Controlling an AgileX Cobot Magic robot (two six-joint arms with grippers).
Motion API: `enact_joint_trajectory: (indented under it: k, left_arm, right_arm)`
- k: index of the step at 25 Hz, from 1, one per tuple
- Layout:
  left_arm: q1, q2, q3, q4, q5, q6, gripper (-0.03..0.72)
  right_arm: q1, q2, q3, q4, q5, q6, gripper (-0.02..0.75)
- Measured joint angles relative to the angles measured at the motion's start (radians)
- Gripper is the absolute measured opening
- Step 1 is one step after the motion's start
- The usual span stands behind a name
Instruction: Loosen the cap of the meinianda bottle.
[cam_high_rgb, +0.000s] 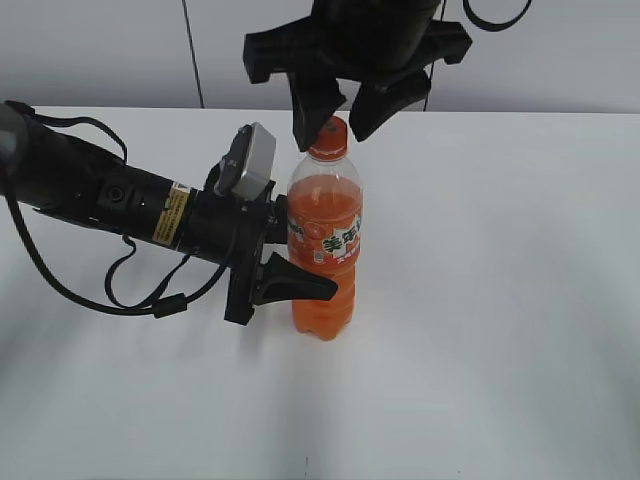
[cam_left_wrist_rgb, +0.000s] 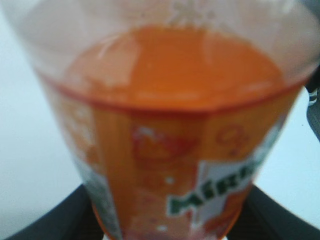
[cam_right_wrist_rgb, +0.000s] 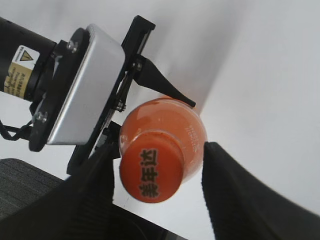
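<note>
The meinianda bottle (cam_high_rgb: 325, 240) stands upright on the white table (cam_high_rgb: 500, 330), with orange drink and an orange-white-green label. My left gripper (cam_high_rgb: 312, 268) is shut on its waist from the left. One black finger shows in front of the bottle and the other is hidden behind it. In the left wrist view the bottle (cam_left_wrist_rgb: 175, 125) fills the frame between the left gripper's fingers (cam_left_wrist_rgb: 165, 222). The orange cap (cam_high_rgb: 329, 137) is on the neck. My right gripper (cam_high_rgb: 334, 135) hangs over it, open. Its jaws (cam_right_wrist_rgb: 157, 175) flank the cap (cam_right_wrist_rgb: 151, 172), the left jaw close, the right jaw apart. The bottle's shoulder (cam_right_wrist_rgb: 187, 132) shows below the cap.
The left arm (cam_high_rgb: 110, 195) with its silver camera box (cam_high_rgb: 250, 160) and loose black cables lies across the table's left half. A pale wall stands behind the table.
</note>
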Motion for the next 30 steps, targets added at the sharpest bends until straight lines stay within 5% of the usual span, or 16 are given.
enact_joint_trajectory:
  k: [7, 12, 26, 30]
  left_arm:
    - [0.0, 0.0, 0.0, -0.001, 0.001, 0.0, 0.4]
    - [0.0, 0.0, 0.0, -0.001, 0.001, -0.001, 0.4]
    - [0.0, 0.0, 0.0, 0.011, 0.0, 0.0, 0.4]
    - [0.0, -0.002, -0.001, 0.018, 0.001, 0.0, 0.4]
  right_arm:
    - [0.0, 0.0, 0.0, 0.005, -0.001, -0.037, 0.275]
    - [0.0, 0.0, 0.0, 0.006, -0.002, -0.17, 0.274]
    - [0.0, 0.0, 0.0, 0.017, 0.004, -1.277, 0.274]
    - [0.0, -0.001, 0.0, 0.02, 0.007, -1.408, 0.274]
